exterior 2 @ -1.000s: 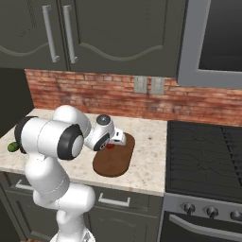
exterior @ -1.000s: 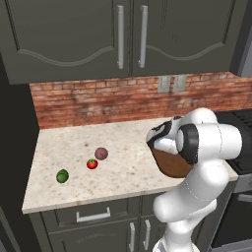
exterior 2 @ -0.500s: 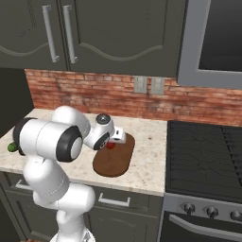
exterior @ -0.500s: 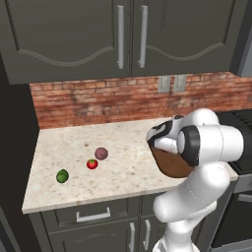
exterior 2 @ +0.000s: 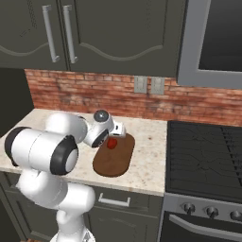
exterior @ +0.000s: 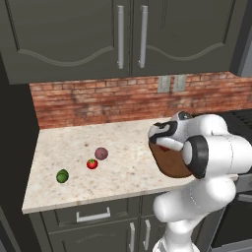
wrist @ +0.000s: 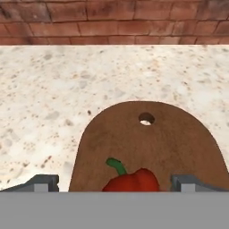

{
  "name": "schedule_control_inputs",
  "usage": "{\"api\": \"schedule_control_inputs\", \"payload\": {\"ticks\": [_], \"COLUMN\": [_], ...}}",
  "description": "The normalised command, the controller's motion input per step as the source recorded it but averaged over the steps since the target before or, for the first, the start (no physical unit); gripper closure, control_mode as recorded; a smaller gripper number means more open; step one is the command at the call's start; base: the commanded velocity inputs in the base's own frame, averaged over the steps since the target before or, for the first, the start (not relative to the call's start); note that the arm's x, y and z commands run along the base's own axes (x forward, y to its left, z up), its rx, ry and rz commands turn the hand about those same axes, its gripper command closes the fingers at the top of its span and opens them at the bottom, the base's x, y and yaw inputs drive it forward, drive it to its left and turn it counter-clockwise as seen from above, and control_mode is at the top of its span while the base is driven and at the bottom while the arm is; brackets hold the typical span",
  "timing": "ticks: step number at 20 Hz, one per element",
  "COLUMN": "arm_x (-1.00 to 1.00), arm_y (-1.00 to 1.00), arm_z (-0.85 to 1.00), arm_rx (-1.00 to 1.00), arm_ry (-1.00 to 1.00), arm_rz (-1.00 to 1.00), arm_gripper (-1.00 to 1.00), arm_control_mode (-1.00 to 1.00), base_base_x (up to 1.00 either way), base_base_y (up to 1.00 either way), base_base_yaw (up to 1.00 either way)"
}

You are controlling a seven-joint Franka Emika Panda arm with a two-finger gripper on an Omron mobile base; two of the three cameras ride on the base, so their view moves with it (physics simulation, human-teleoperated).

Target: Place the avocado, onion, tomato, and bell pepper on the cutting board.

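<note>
The bell pepper (wrist: pixel 132 181) lies on the cutting board (wrist: pixel 147 147) at the bottom centre of the hand view, between the two grey tips of the jaws, which stand wide with clear gaps on either side — released, by the look of it. In the right base view the gripper (exterior 2: pixel 117 130) has drawn slightly back from the pepper over the last second. So one item seems delivered. Three remain on the worktop (exterior: pixel 123 142) at the left of the left base view — onion (exterior: pixel 101 153), tomato (exterior: pixel 92 164), avocado (exterior: pixel 62 175) — well apart from the board.
</note>
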Motion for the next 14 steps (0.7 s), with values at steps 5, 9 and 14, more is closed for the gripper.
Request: {"api": "schedule_control_inputs", "payload": {"ticks": [5,9,14], "arm_x": [-0.14,-0.27,-0.3], "arm_y": [0.02,0.09,0.26], "arm_z": [0.52,0.54,0.52], "arm_rx": [0.0,-0.01,-0.03], "arm_ry": [-0.11,-0.14,-0.12], "arm_rz": [0.0,0.0,0.0], "arm_gripper": [-1.0,-1.0,-1.0], "arm_control_mode": [-1.0,-1.0,-1.0], "base_base_x": [0.0,0.0,0.0], "base_base_y": [0.0,0.0,0.0], "base_base_yaw": [0.0,0.0,0.0]}}
